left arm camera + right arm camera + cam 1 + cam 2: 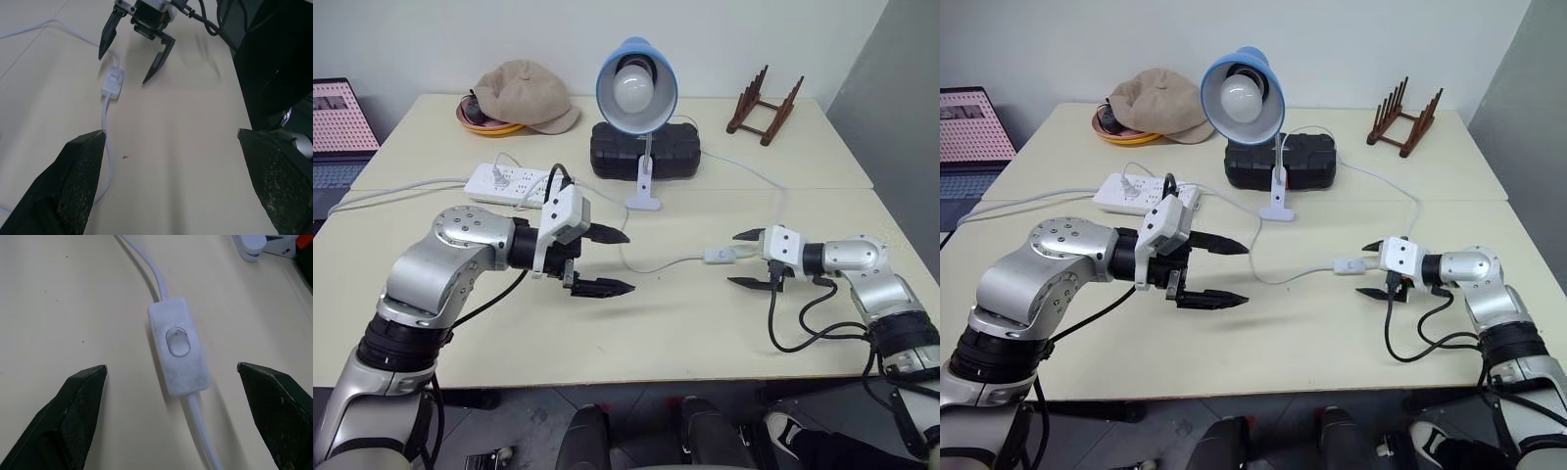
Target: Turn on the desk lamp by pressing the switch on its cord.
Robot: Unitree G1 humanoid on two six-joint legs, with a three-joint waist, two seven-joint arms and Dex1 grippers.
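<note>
The desk lamp [636, 86] was unlit; the right hand [748, 258], fingers apart, flanked the unpressed switch [179, 351]; the left hand [610, 260] gaped empty at 9 o'clock.

Desk lamp [636, 86] standing upright at counter [656, 333] rear, blue shade facing forward, bulb unlit. White switch [179, 352] lying flat, rocker up, on cord [656, 266].

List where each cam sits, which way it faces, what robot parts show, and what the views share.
Left eye, right eye: head stereo pair, looking down over the table; both arms, desk lamp.
Left wrist: faces across the table at the right gripper and switch; own fingers open.
Right wrist: looks down at the switch between its own open fingers.
Shared: switch, cord.
</note>
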